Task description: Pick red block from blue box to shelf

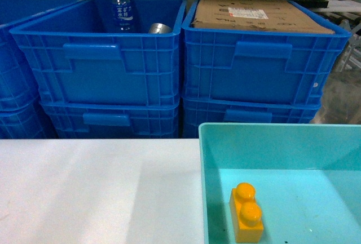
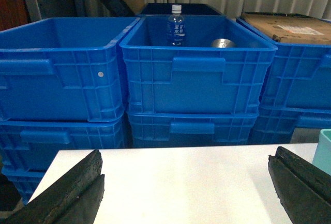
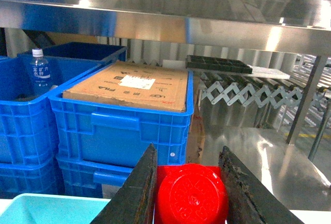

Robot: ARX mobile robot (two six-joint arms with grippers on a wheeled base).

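My right gripper [image 3: 187, 154] is shut on the red block [image 3: 192, 195], whose round stud faces the right wrist camera between the two dark fingers. The block hangs off to one side of the blue box [image 3: 46, 208]. In the head view the blue box [image 1: 211, 159] sits at the lower right of the white table [image 1: 96, 193] and neither gripper shows there. The shelf [image 3: 258, 151] shows as a shiny steel tier ahead on the right, with another steel tier [image 3: 165, 22] overhead. My left gripper [image 2: 185, 169] hangs open over the bare white table [image 2: 181, 182], holding nothing.
An orange-yellow two-stud brick [image 1: 246, 212] lies in the blue box. Stacked royal-blue crates [image 1: 101, 69] stand behind the table, one with a water bottle [image 1: 120, 8], one holding a cardboard box [image 1: 256, 16]. A folding conveyor [image 3: 248, 92] stands beyond the shelf.
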